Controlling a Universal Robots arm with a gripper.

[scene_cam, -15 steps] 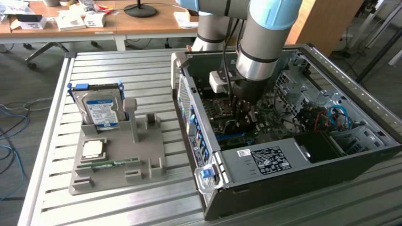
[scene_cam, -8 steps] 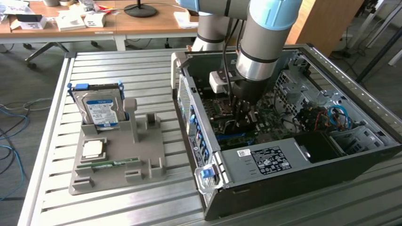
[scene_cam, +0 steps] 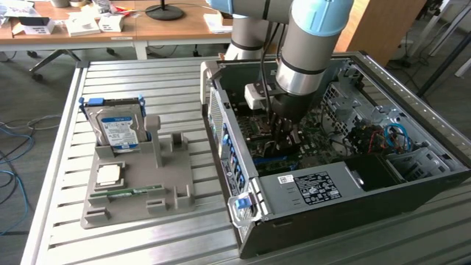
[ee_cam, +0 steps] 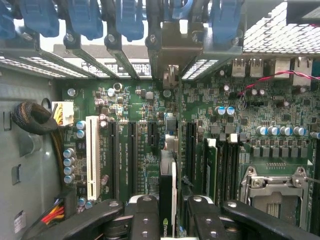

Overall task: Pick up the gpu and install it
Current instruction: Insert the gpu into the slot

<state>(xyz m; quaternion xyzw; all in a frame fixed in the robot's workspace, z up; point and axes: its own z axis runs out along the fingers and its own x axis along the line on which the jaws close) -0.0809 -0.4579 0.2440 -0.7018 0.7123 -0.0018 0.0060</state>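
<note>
The gpu (ee_cam: 167, 192) stood edge-on between the two black fingers (ee_cam: 145, 220) of the gripper (ee_cam: 167, 222), a thin dark card with a pale strip along one side, its far end reaching toward the metal bracket at the rear wall of the computer case (scene_cam: 309, 193). The fingers sat partly closed, one on each flat face of the card, holding it. In the wrist view the card ran in line with the black slots on the green motherboard (ee_cam: 150, 150), with a black slot close on either side of it; whether its lower edge was already in a slot cannot be told.

Around the card the room was tight. The white slot (ee_cam: 92, 157) lay further off to one side on the motherboard, the memory sticks (ee_cam: 212, 170) and the silver processor socket (ee_cam: 277, 187) to the other. Blue clips (ee_cam: 82, 20) lined the rear wall above the slot openings.

In the exterior view the gripper (scene_cam: 283, 141) reached down deep inside the open case, between the case's wall on the exterior view's left and the drive bays on the right. Outside the case, well apart on the exterior view's left, a grey holder (scene_cam: 140, 187) on the slatted table (scene_cam: 110, 243) kept the hard drive (scene_cam: 118, 130) upright, with a small green memory stick (scene_cam: 129, 192) standing on its long edge in it.
</note>
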